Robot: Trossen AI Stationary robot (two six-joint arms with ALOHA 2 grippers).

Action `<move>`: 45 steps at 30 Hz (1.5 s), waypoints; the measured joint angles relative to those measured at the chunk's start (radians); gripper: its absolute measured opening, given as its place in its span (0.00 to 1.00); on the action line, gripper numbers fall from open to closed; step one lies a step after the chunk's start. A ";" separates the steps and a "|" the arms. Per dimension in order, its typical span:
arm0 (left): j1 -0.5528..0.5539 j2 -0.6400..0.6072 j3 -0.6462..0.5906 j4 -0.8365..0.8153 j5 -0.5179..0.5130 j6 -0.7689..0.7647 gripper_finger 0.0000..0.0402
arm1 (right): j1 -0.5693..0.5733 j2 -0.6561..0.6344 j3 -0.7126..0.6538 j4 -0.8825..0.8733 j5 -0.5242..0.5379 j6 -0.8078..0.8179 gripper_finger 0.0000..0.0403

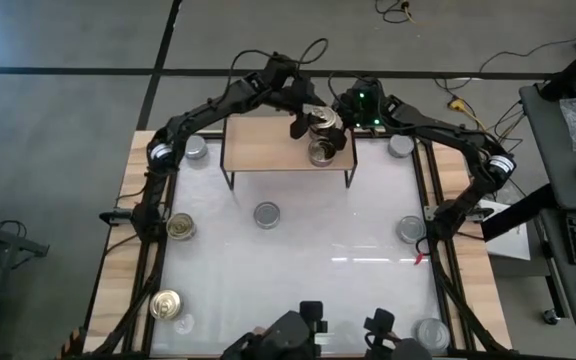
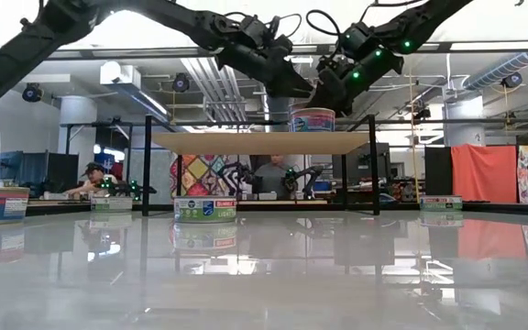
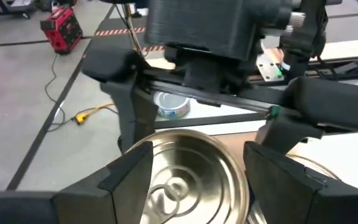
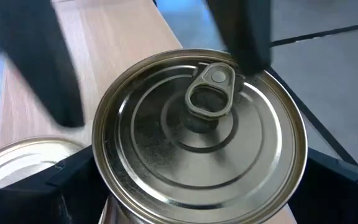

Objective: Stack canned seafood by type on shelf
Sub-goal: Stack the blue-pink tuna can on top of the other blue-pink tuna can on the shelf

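Both jaws flank gold-lidded can [image 4: 199, 130].

Short round metal tins with shiny gold lids [image 1: 180, 227]: you can count four.
Short round metal tins with plain silver-grey lids [image 1: 267, 214]: you can count five.
Tins altogether: you have nine.
Small light-wood shelf on thin black legs [image 1: 258, 150]: you have one.
Dark six-joint arms: you have two.
Two-finger hands: you have two, the left hand [image 1: 306, 125] and the right hand [image 1: 341, 128].
White wood-rimmed counter [image 1: 298, 290]: you have one.
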 joint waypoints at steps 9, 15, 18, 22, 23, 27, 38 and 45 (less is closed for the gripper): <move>0.000 0.000 -0.054 0.074 -0.026 -0.014 0.59 | 0.000 -0.002 0.000 -0.015 -0.003 0.002 0.95; 0.000 0.000 -0.089 0.113 -0.055 -0.028 0.59 | 0.000 -0.002 0.000 -0.018 -0.013 0.002 0.95; 0.000 0.000 -0.103 0.116 -0.053 -0.038 0.59 | 0.000 -0.002 -0.002 -0.022 -0.021 0.003 0.95; 0.000 0.000 -0.116 0.127 -0.053 -0.043 0.59 | 0.000 -0.002 -0.002 -0.022 -0.022 0.002 0.95; 0.000 0.000 -0.116 0.127 -0.053 -0.044 0.59 | 0.000 -0.002 -0.002 -0.022 -0.022 0.002 0.95; 0.002 0.000 -0.118 0.126 -0.053 -0.046 0.59 | 0.000 -0.008 -0.002 -0.026 -0.019 0.002 0.95; 0.002 0.000 -0.123 0.122 -0.059 -0.047 0.59 | 0.000 -0.028 0.028 -0.137 -0.016 -0.008 0.95; 0.002 0.000 -0.123 0.120 -0.078 -0.050 0.59 | 0.000 -0.027 0.047 -0.162 -0.014 -0.018 0.95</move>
